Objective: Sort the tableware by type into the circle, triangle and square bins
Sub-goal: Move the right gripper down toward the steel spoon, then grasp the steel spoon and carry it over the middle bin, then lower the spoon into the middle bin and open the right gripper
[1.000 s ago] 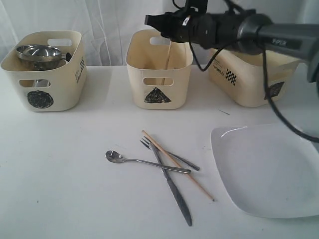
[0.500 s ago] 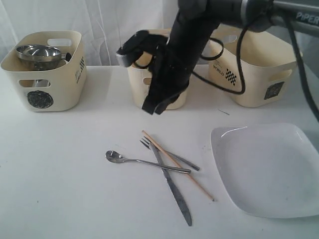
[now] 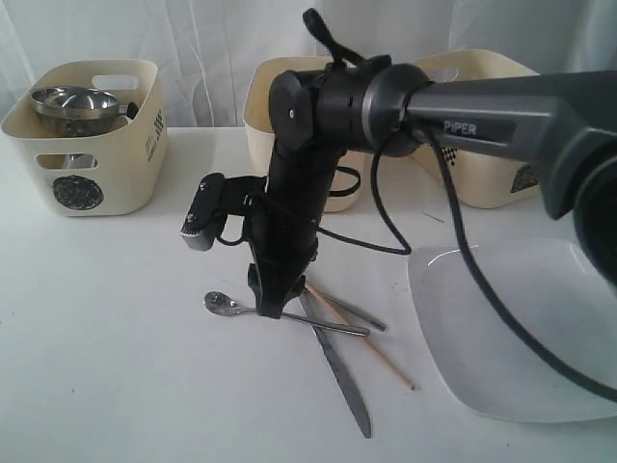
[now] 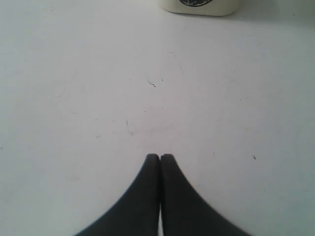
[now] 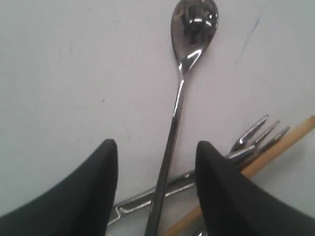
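Table (image 3: 116, 386): white, bearing all items listed.
Right arm (image 3: 501, 106): reaches across from the right of the exterior view and bends down over the loose cutlery.
Plate (image 3: 521, 328): large, white, squarish; flat on the table at the right, apart from the cutlery.
Right-hand bin (image 3: 487, 178): cream, at the back, partly behind the arm.
Middle bin (image 3: 256, 121): cream, at the back; its front mark is hidden by the arm.
Circle bin (image 3: 106, 174): back left, dark round mark on its front.
Right gripper (image 5: 156, 143): jaws released, one finger on each side of the spoon handle; contact with the table cannot be confirmed.
Left gripper (image 4: 160, 157): jaws clenched together on nothing, over bare table.
Steel bowl (image 3: 72, 99): in the circle bin, on top of other steelware.
Knife (image 3: 342, 381): on the table, crossing under the spoon handle.
Chopstick (image 3: 386, 362): lies beside the knife, slanting toward the plate.
Spoon (image 3: 220, 303): centre of the table, bowl end toward the left.
Fork (image 3: 366, 318): its tines are beside the chopstick end in the right wrist view.
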Controlling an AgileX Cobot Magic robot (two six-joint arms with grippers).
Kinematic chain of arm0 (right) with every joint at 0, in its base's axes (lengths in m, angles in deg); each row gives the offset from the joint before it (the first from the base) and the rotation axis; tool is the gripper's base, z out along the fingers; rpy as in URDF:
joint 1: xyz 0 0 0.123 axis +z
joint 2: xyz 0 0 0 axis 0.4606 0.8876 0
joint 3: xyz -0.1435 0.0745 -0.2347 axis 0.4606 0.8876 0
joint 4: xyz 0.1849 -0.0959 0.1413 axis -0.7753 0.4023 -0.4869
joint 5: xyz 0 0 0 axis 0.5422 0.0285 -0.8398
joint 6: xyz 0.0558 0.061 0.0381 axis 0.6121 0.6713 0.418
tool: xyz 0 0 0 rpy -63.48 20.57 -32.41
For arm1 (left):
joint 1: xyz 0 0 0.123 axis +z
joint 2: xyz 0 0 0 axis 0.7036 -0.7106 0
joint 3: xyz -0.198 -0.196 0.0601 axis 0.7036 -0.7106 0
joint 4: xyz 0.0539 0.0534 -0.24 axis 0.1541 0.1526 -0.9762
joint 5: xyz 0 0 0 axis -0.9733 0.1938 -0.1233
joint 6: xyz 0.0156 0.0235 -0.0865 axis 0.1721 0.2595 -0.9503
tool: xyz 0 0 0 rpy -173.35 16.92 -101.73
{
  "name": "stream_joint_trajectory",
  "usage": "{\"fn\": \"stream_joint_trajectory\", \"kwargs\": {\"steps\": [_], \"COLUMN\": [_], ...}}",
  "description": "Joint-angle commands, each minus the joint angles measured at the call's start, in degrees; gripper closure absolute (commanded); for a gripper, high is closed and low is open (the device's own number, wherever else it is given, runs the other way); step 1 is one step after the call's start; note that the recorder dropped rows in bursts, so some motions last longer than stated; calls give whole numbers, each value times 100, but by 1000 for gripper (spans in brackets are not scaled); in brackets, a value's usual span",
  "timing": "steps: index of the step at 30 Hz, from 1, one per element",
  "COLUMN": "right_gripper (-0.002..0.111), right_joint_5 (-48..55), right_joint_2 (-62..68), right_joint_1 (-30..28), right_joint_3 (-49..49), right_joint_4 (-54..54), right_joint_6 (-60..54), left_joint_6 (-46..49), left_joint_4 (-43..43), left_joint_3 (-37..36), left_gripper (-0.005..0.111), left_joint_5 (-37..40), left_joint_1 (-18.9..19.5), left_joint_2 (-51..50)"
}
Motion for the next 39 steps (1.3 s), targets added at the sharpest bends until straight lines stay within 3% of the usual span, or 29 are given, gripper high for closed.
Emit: {"fn": "stream_joint_trajectory", "kwargs": {"steps": [1, 7, 13, 23, 30, 39], "right_gripper": [61, 66, 108, 108, 108, 108], "right_joint_5": [-474, -624, -667, -55, -1516, -3269], "right_joint_2": [278, 590, 810, -208, -1022, -747], "right_joint_1": [60, 60, 60, -18, -401, -1194], "right_joint_3": [22, 22, 22, -990, -1573, -1463], "right_joint_4": [64, 430, 424, 349, 459, 82], "right_joint_6": [-60, -25, 1341, 1633, 2106, 3413], "left_joint_6": [5, 5, 5, 5, 5, 5], "left_joint_4": [-52, -52, -52, -52, -52, -52], "left_joint_3": [-29, -29, -29, -29, -29, -29], "left_gripper": [107, 107, 107, 107, 107, 107], "left_joint_5": [221, 221, 221, 221, 221, 221], "left_joint_1": [3, 3, 3, 3, 3, 3], "left_joint_2": [29, 29, 29, 29, 29, 29]}}
